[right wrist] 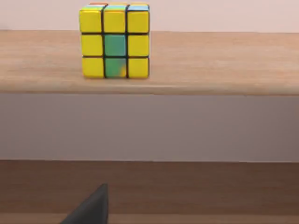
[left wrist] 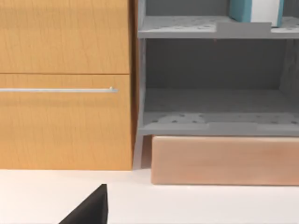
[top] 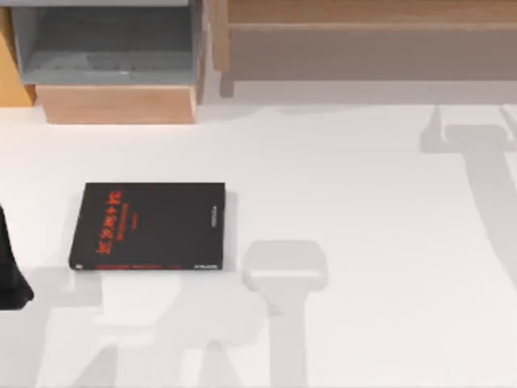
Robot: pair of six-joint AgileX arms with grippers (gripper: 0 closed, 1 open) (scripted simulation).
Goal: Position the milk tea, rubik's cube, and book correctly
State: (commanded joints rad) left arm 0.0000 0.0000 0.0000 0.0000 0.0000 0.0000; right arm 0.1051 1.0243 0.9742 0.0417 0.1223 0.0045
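White tabletop (top: 363, 242) spreads across the scene from above, crossed by grey arm shadows. On its left half the book (top: 149, 226) lies flat, black cover up with red characters, well clear of the furniture behind it. A dark bit of the left arm (top: 12, 275) shows at the table's left edge, beside the book; I cannot tell whether that gripper is released or clenched.

Farther back on the left stands a grey open shelf unit (top: 109, 44) on a pale wooden base (top: 117, 103). The left wrist view shows an orange wooden cabinet (left wrist: 65, 84) with a thin silver handle beside it. A teal and white thing (left wrist: 256, 10) stands on the upper grey shelf.

At the back right runs a wooden shelf (top: 363, 16). In the right wrist view the rubik's cube (right wrist: 115, 41) sits on its top board, mostly yellow with green in the middle. I cannot tell the right gripper's state either.
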